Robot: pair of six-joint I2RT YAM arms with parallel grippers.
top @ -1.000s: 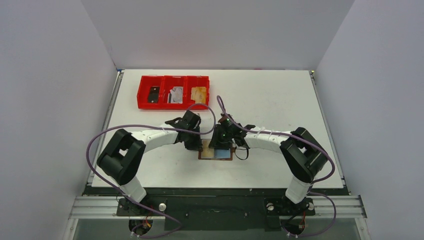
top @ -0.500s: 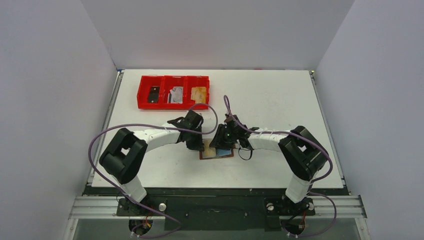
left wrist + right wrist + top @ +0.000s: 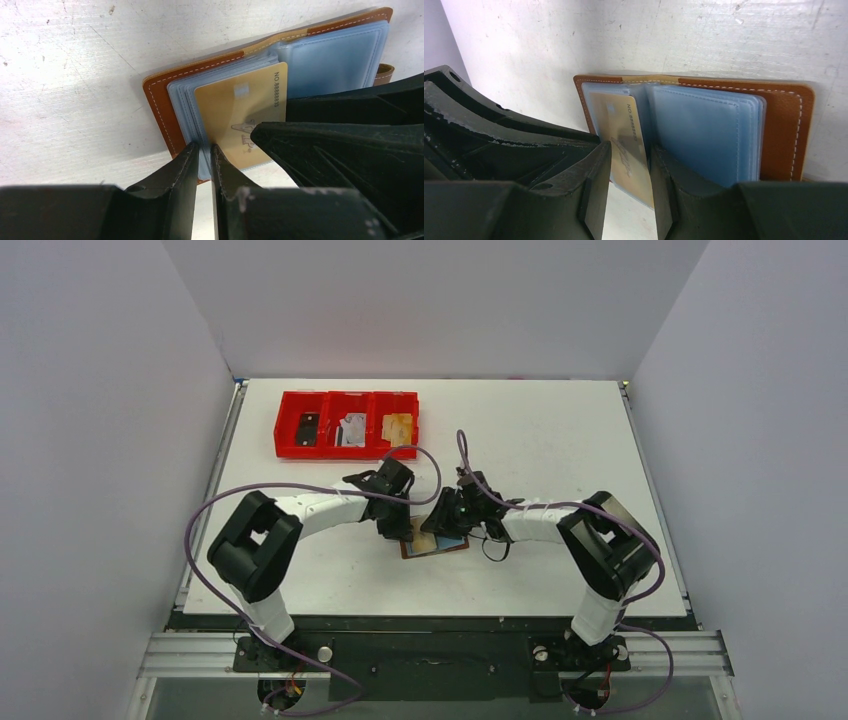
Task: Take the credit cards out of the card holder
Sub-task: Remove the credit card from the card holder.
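Card holder (image 3: 440, 546) open flat at centre of table (image 3: 560, 440) near edge, right gripper (image 3: 630, 161) part open astride gold credit card (image 3: 623, 135), left gripper (image 3: 204, 151) astride its pocket edge, jaws nearly together, grip cannot be told.

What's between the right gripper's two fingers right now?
The right wrist view shows a gold credit card between the fingers of the right gripper, lying on the blue sleeves of the open card holder.

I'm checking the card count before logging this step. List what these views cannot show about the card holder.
Top external: left gripper and right gripper cover most of the card holder; cards too small to count.
Left wrist: right gripper hides the gold card's lower part.
Right wrist: blue sleeves hide any cards beneath.
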